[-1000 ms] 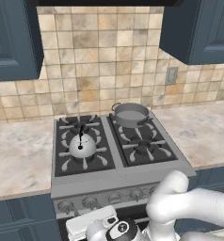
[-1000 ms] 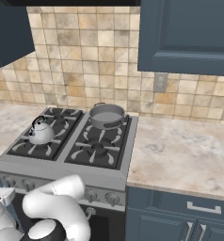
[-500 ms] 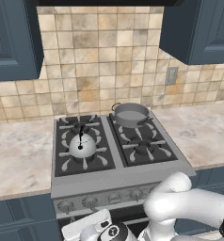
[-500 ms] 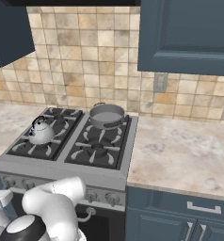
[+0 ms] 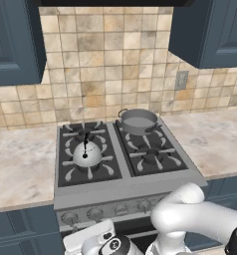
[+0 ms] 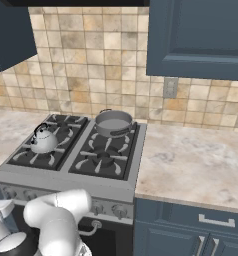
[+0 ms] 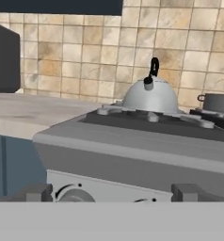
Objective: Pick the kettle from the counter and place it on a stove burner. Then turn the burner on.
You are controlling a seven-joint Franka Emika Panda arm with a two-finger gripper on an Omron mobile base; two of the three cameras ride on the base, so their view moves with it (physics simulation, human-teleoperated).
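Now kettle [image 5: 86, 154] on front-left stove burner [image 5: 88, 164], pincer [image 7: 111, 192] spread, tile wall [image 5: 105, 64] behind.

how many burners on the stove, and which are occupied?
4. Front-left burner holds the kettle; back-right burner holds the grey pot; back-left burner and front-right burner are bare. None look hidden.

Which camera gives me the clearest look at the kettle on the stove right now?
The left base view: it looks down on the kettle sitting centred on the front-left burner. The right base view shows it smaller, at the stove's far side. The hand view shows its dome, spout and handle from low down.
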